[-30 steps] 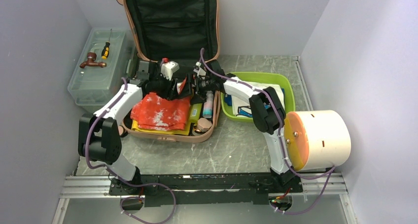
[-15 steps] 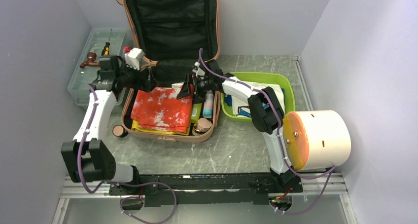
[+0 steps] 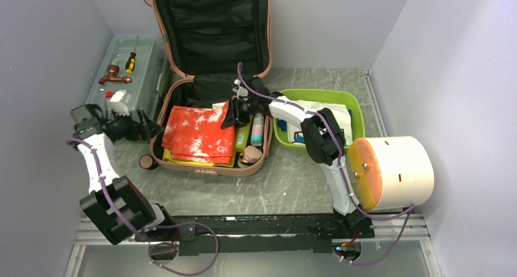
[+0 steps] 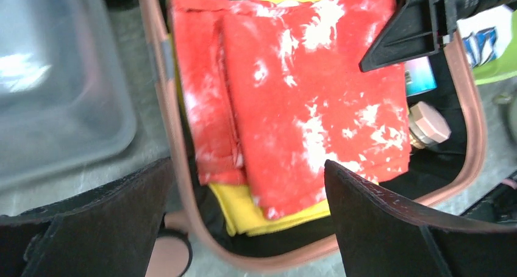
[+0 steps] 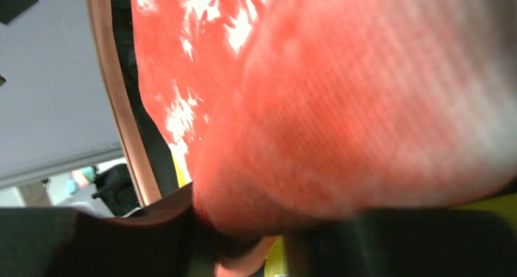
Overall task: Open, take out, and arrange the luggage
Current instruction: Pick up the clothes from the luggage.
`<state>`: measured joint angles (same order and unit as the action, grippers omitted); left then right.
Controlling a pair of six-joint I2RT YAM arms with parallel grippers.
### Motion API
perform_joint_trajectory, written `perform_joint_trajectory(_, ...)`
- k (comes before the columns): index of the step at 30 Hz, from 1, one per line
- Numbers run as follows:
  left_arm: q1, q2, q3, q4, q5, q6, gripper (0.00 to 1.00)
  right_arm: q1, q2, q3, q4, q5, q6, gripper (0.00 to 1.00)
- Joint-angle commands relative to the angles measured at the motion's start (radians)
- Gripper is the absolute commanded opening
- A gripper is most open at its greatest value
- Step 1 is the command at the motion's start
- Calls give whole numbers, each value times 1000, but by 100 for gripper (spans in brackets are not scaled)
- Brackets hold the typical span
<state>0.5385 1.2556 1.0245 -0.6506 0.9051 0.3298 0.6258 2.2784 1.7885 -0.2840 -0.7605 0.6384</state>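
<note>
Luggage (image 3: 210,39), 1, centre, lid up; red cloth (image 3: 198,133), 1, inside. Left gripper (image 3: 149,127): spread wide, empty. Right gripper (image 3: 228,114): on cloth, opening cannot tell

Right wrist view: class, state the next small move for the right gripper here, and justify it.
Probably close the right gripper fully on the red cloth before lifting. Its fingers sit at the cloth's right edge inside the luggage, with fabric bunched against them, but a firm grip cannot be confirmed.

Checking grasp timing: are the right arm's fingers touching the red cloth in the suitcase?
Touching. The right wrist view shows the red cloth bunched directly against the right fingers, no gap; the top view puts them at its edge.
</note>
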Motion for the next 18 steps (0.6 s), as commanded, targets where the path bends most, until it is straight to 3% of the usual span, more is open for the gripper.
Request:
perform_joint_trajectory(1,209,44,60,-287,302,266,100,32,2,5,37,-45,-14,17)
perform_joint_trajectory(2,252,60,70,-362,336,340,99,32,-12,0,32,-49,-22,3)
perform_joint_trajectory(3,286,77,79,-444,362,416,99,32,-29,0,21,-49,-38,0)
perform_joint_trajectory(7,391,138,112,-779,417,783,99,32,-100,43,-91,-2,-148,0)
perform_joint_trajectory(10,450,165,134,-950,434,955,99,26,-161,85,-190,37,-259,0)
perform_joint_trajectory(15,475,138,123,-995,464,1029,99,-35,-301,57,-286,42,-393,0)
perform_joint_trajectory(18,476,79,104,-976,463,1021,99,-87,-336,102,-474,74,-543,0)
